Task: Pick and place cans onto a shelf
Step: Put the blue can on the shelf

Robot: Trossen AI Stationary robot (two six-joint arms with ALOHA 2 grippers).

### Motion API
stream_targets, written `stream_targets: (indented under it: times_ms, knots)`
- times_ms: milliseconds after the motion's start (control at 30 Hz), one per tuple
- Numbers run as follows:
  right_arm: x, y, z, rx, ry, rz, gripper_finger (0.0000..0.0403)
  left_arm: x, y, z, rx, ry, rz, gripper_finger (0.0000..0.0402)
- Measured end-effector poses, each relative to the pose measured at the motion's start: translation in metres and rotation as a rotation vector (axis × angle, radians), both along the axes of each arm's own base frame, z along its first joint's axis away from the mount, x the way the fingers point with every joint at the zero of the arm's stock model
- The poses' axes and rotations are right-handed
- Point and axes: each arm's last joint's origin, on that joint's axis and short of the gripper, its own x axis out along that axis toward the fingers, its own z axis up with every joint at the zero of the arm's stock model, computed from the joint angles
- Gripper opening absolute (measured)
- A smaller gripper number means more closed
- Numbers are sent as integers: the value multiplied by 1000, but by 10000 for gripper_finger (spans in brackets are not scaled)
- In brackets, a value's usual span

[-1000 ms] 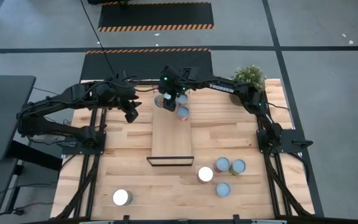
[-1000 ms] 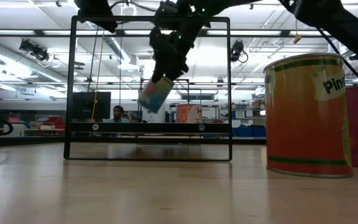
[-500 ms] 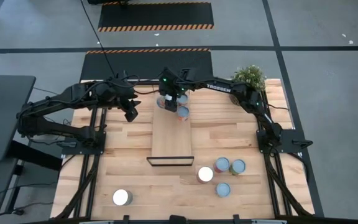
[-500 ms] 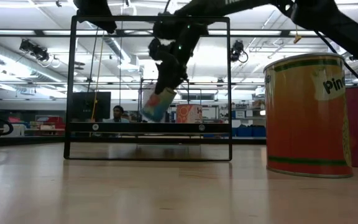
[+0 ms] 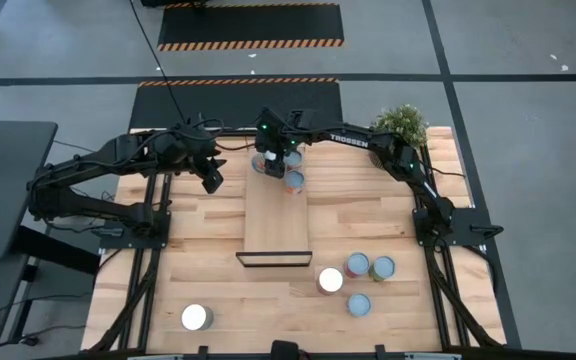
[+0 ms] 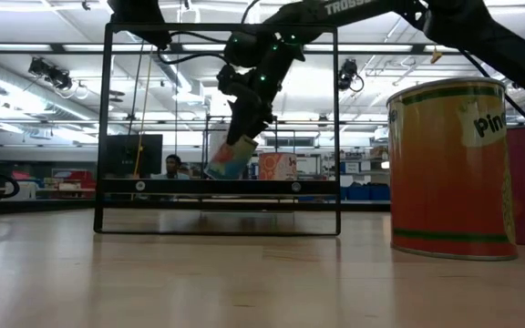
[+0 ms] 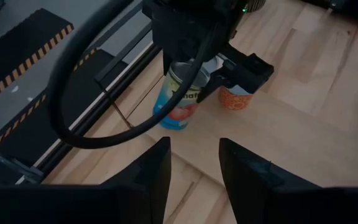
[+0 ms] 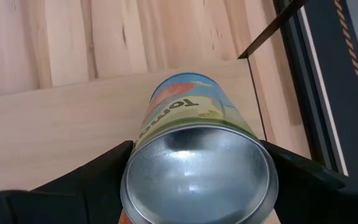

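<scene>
The right gripper point(image 5: 269, 160) hangs over the far end of the shelf point(image 5: 276, 220), at about 12 o'clock on the table point(image 5: 218, 290), with its jaws spread wide around a blue can point(image 8: 194, 162) and a finger pressed to each side of it. In the low view that can point(image 6: 230, 158) is tilted, its lower edge close above the shelf board; whether it touches the board cannot be told. From the right wrist, the silvery end of the can faces the camera and the shelf's pale wood lies beneath it, with the black wire frame point(image 8: 267, 30) just beyond. A second can point(image 5: 294, 181) with a pale top stands on the shelf just beside the held one, toward 4 o'clock from it; from the left wrist it shows as an orange tin point(image 7: 235, 98) partly hidden behind the right arm's fingers. The left gripper point(image 5: 211, 180) hovers off the shelf's 9 o'clock side, near the far end, its jaws partly open and holding nothing. Four more cans sit in a cluster at about 5 o'clock on the table: a white-topped one point(image 5: 330, 280), a reddish one point(image 5: 357, 265), a greenish one point(image 5: 382, 267) and a pale blue one point(image 5: 359, 304). Another white-topped can point(image 5: 196, 317) stands alone near 7 o'clock. A plant point(image 5: 401, 124) sits at the 1 o'clock corner. An orange tin point(image 6: 452, 169) looms close in the low view.
</scene>
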Motion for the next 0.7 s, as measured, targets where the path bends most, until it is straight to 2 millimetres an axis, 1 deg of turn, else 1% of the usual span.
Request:
stream_targets:
  times_ms: [133,400,700]
  knots:
    - [-1,-1,0,5,8,-6,334,0,0,0,-9,-5,9,142]
    - [-1,-4,0,-4,0,-2,371,0,0,0,-7,-6,15,142]
    - [-2,-6,0,-53,19,-21,375,0,0,0,-7,-5,17,142]
